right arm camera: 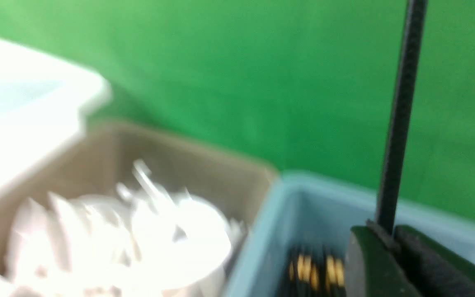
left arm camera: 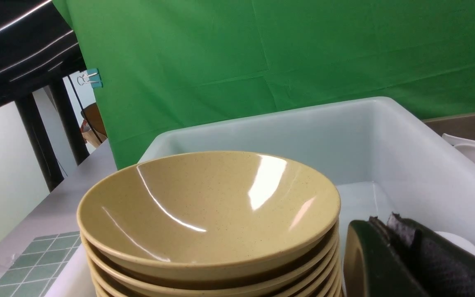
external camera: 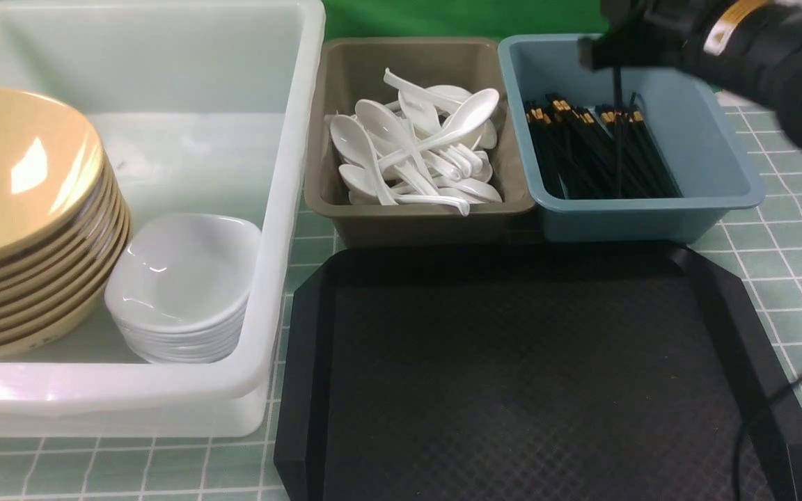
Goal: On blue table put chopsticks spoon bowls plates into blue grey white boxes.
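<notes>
Right claw (right arm camera: 388, 237): jaws nearly closed, pinching one thin black chopstick (right arm camera: 400, 123) between the dark pads. Stick stands close to upright. In the front view it hangs from the claw above the blue plastic box (external camera: 721, 160). Its lower end reaches down among the pile of gold-banded black chopsticks (external camera: 582, 153) lying in that box. Contact with the pile cannot be made out. Arm blurred in both views.

Left claw (left arm camera: 390, 247): pads pressed together, nothing between them. It is held in front of the stack of tan speckled bowls (left arm camera: 208, 206) and the large white translucent box (left arm camera: 386, 136).

White box holds the tan stack at its left side. A stack of small white dishes (external camera: 178, 292) sits touching it on the right.

Grey-brown plastic box (external camera: 345, 90) stands between the white and blue boxes, heaped with white ceramic soup spoons (external camera: 422, 146).

Black textured tray (external camera: 512, 383) lies in front of the two small boxes, on the green grid-pattern table cover (external camera: 791, 229). Green cloth backdrop (left arm camera: 262, 62) behind.
</notes>
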You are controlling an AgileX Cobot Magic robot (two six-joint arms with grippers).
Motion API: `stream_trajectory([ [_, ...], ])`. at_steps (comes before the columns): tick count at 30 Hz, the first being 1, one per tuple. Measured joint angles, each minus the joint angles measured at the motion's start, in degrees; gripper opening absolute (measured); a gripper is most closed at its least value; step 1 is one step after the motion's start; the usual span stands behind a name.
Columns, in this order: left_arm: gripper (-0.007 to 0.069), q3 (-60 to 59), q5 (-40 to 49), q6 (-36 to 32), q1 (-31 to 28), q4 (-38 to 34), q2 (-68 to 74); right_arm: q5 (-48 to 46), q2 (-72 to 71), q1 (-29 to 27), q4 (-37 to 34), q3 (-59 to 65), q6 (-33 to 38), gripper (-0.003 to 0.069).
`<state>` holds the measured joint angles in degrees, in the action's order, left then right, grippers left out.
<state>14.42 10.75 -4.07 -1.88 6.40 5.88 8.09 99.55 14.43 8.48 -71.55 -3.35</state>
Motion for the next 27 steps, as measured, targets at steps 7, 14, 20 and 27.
stream_trajectory([
  [7, 0.0003, 0.0, 0.05, -0.07, 0.0, 0.0, 0.0, -21.26, 3.46, -1.21, -0.01, -6.42, -1.53, 0.0321],
  [14, 0.0003, 0.0, 0.05, -0.11, 0.0, 0.0, 0.0, -36.99, -12.38, 1.9, -0.12, -5.07, 2.9, 0.0208],
  [20, 0.0003, 0.0, 0.05, -0.12, 0.0, 0.0, 0.0, -33.56, -36.82, 11.81, -0.56, 10.57, 5.7, 0.0043],
  [27, 0.0003, 0.0, 0.05, -0.17, 0.0, 0.0, 0.0, -22.81, -53.81, 15.23, -0.56, 36.35, -0.67, 0.0036],
])
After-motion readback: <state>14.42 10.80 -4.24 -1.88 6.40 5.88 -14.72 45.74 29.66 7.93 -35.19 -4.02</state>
